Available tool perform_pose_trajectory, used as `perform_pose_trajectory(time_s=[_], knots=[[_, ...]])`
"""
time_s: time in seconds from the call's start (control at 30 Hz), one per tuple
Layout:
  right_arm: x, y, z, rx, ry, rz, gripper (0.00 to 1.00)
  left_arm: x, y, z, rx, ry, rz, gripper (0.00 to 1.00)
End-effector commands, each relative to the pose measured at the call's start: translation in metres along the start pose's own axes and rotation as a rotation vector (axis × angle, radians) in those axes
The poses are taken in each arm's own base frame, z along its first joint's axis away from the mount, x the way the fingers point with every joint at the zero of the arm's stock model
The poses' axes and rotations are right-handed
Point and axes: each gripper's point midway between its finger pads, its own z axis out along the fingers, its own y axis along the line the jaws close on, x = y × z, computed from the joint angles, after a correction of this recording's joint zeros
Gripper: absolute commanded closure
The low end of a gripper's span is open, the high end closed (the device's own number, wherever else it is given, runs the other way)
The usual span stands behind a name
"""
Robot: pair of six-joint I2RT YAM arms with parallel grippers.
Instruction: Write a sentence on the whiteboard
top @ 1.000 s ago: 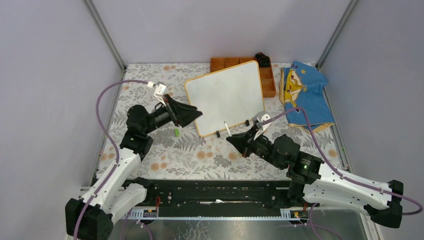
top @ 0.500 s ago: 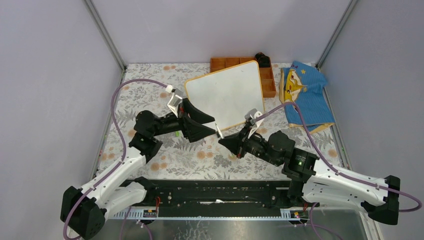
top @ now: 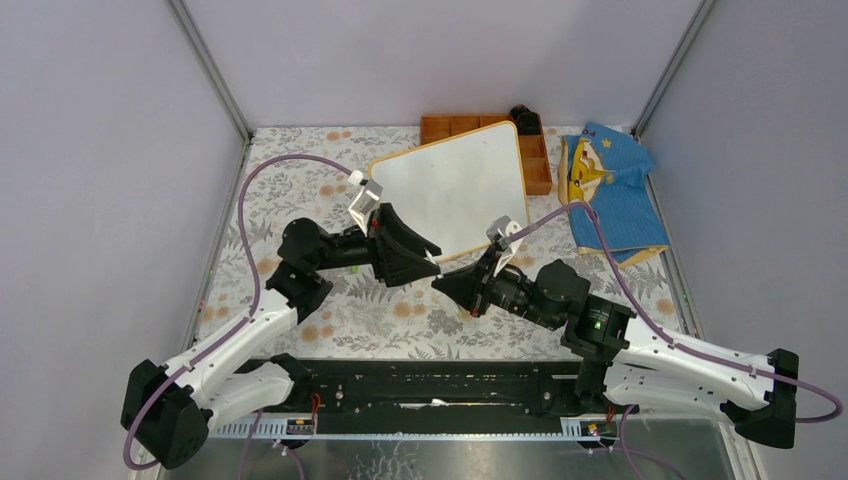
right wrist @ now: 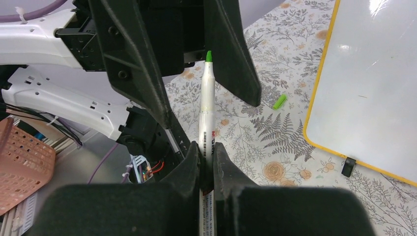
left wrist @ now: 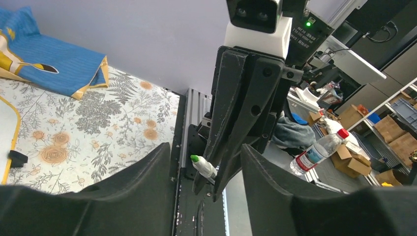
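Overhead, the claws almost hide the white green-tipped marker [right wrist: 206, 113]; the right wrist view shows the right gripper [right wrist: 206, 150] clamped on its barrel and the left gripper [top: 428, 262] spread wide around the tip; the orange-framed white rectangular whiteboard [top: 455, 190] lies just beyond, any sentence unreadable; that wrist view also shows a small green cap [right wrist: 279, 102].

Left gripper [top: 430, 264]: spread wide, aimed right, tips meeting the other's.
Right gripper [top: 440, 284]: clamped on marker [right wrist: 206, 113], aimed left.
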Motion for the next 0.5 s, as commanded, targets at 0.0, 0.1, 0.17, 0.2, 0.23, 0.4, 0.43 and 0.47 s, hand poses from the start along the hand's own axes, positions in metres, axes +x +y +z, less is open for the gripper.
perform_pose_trajectory(time_s=[0.0, 0.1, 0.17, 0.2, 0.23, 0.4, 0.43, 0.47], knots=[[-0.0353, 0.0169, -0.0017, -0.058, -0.096, 0.002, 1.00, -0.0148, -0.0206, 0.0054, 0.078, -0.030, 0.006, 0.44], [-0.0354, 0.0154, -0.0023, -0.052, -0.103, 0.002, 1.00, -0.0156, -0.0234, 0.0066, 0.088, -0.039, -0.020, 0.54], [-0.0362, 0.0147, -0.0031, -0.050, -0.112, 0.003, 1.00, -0.0168, -0.0249, 0.0072, 0.094, -0.047, -0.040, 0.58], [-0.0356, 0.0139, -0.0032, -0.048, -0.113, 0.003, 1.00, -0.0175, -0.0255, 0.0074, 0.096, -0.054, -0.049, 0.58], [-0.0354, 0.0135, -0.0033, -0.046, -0.114, 0.003, 1.00, -0.0184, -0.0265, 0.0073, 0.101, -0.060, -0.058, 0.58], [-0.0343, 0.0117, -0.0036, -0.041, -0.121, 0.005, 1.00, -0.0176, -0.0298, 0.0088, 0.116, -0.063, -0.090, 0.58], [-0.0344, 0.0112, -0.0037, -0.039, -0.124, 0.005, 1.00, -0.0166, -0.0294, 0.0091, 0.115, -0.059, -0.096, 0.58], [-0.0344, 0.0110, -0.0038, -0.039, -0.126, 0.006, 1.00, -0.0155, -0.0290, 0.0092, 0.113, -0.057, -0.099, 0.58]])
